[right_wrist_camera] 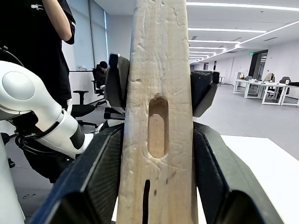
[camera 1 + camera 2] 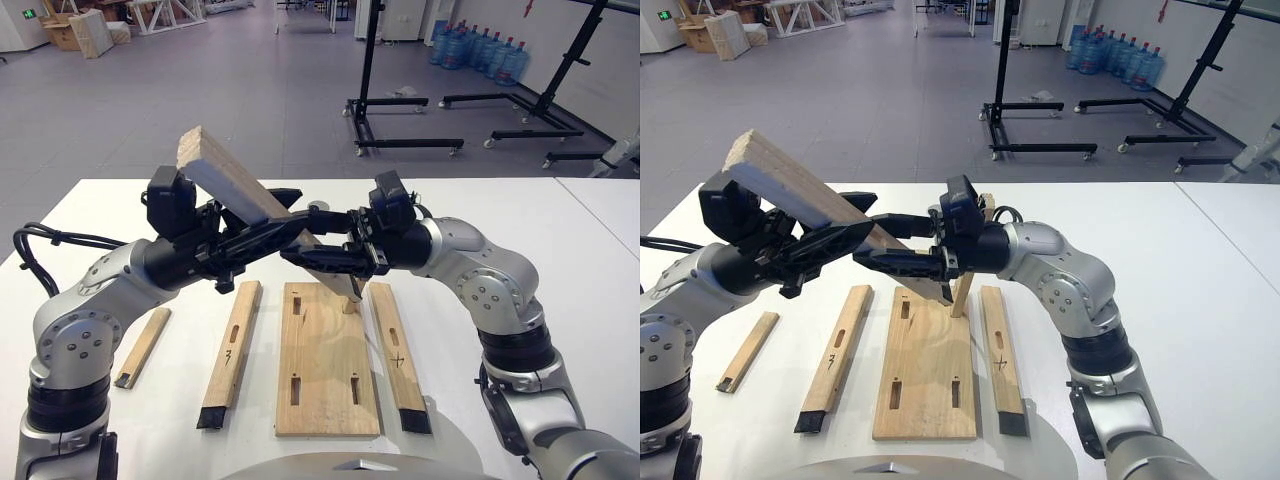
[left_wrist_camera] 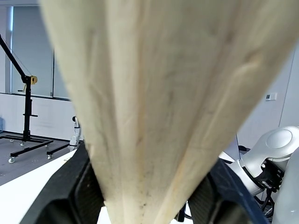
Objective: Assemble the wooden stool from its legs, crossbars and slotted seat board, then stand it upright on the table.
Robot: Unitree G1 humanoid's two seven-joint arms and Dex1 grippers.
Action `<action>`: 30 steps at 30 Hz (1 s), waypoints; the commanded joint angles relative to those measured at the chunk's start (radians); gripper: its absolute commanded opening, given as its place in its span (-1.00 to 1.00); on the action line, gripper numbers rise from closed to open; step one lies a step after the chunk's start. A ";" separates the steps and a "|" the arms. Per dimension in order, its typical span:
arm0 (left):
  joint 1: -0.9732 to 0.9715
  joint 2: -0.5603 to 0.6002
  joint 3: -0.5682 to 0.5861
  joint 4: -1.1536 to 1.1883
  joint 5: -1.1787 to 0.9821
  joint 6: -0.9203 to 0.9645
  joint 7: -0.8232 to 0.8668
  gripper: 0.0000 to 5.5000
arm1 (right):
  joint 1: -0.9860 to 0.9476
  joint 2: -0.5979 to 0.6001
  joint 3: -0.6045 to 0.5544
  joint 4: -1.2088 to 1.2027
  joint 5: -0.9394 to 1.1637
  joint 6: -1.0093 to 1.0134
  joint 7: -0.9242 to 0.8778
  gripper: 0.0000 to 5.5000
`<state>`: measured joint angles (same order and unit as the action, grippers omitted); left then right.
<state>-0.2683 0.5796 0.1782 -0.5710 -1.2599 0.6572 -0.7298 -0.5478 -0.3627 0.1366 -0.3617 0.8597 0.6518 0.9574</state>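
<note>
A wooden leg (image 2: 225, 175) hangs tilted over the table, its high end to the left and its low end near the far end of the slotted seat board (image 2: 325, 380). My left gripper (image 2: 285, 225) is shut on the leg's middle, and its fingers (image 3: 81, 186) flank the wood (image 3: 154, 116). From the right, my right gripper (image 2: 310, 258) is shut on the lower part, beside a slot in the leg (image 1: 158, 126). A stool leg stands at the board's far end.
Two more slotted legs lie flat beside the seat board, one on its left (image 2: 232, 350) and one on its right (image 2: 398, 355). A short crossbar (image 2: 143, 347) lies farther left. The white table (image 2: 560, 230) is bare toward the right and back.
</note>
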 commanded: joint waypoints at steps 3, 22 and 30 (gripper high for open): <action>-0.005 0.002 -0.014 0.013 0.037 -0.012 -0.037 -0.24 | -0.003 -0.007 -0.026 0.020 -0.023 -0.010 -0.022 -0.26; 0.036 -0.006 -0.047 0.147 0.285 -0.098 -0.124 -0.26 | 0.019 -0.107 -0.074 0.034 -0.097 -0.005 -0.037 0.67; 0.049 0.048 0.042 0.141 0.247 -0.078 -0.172 -0.26 | 0.051 -0.164 -0.143 -0.022 -0.060 0.014 -0.033 0.96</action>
<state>-0.2251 0.6085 0.2088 -0.4235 -1.0051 0.5663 -0.8878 -0.4999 -0.5144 0.0026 -0.3638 0.7875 0.6531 0.9211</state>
